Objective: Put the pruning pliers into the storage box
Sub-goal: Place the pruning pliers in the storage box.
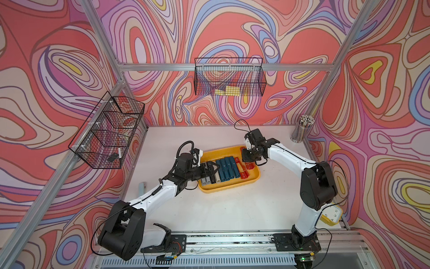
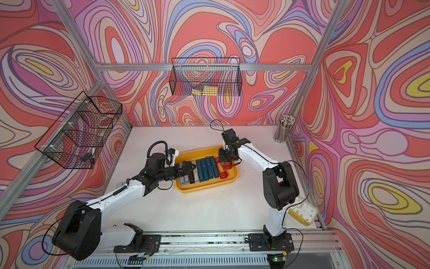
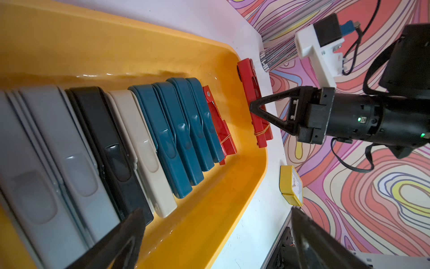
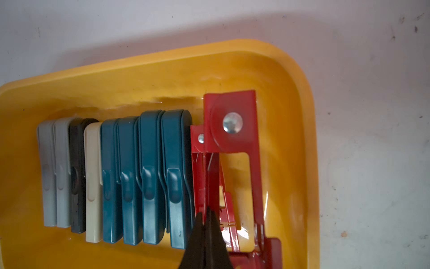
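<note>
The yellow storage box (image 1: 229,187) lies mid-table in both top views. In it the pruning pliers (image 1: 226,168) lie side by side: grey, black, beige, several teal (image 4: 151,177), then a red one (image 3: 221,130). My right gripper (image 4: 206,214) is shut on another red pruning plier (image 3: 251,81), pinching its thin edge. That plier hangs over the box's right end. Over the box's left end my left gripper (image 3: 216,244) is open and empty above the grey and black pliers (image 3: 76,151).
Black wire baskets hang on the back wall (image 1: 229,79) and the left wall (image 1: 107,132). A cup of white-tipped sticks (image 1: 302,130) stands at the back right corner. A small yellow clock (image 1: 330,215) leans at the front right edge.
</note>
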`<state>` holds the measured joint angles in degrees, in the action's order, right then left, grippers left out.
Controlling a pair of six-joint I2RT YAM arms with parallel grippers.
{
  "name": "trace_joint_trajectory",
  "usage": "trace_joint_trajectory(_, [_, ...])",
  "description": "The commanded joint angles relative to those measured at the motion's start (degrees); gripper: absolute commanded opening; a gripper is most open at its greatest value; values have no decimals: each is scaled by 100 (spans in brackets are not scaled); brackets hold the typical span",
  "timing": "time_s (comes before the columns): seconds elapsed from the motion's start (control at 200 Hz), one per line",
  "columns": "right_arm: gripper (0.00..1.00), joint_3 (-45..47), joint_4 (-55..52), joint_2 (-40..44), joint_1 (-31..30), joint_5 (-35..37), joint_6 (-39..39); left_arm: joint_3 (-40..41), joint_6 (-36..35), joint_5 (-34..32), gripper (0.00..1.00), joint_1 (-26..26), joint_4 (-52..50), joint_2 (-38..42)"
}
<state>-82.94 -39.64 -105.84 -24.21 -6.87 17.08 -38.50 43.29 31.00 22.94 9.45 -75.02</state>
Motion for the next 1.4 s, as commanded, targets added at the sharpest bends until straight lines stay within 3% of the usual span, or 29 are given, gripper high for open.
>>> trace_joint_trajectory(0.0, [0,-126,105,-159,-23,74,-47,44,31,-18,99,19,145,-13])
trace_joint_trajectory(1.392, [0,-616,-44,-1005,-25,828,-266,167,22,-20,99,25,215,5])
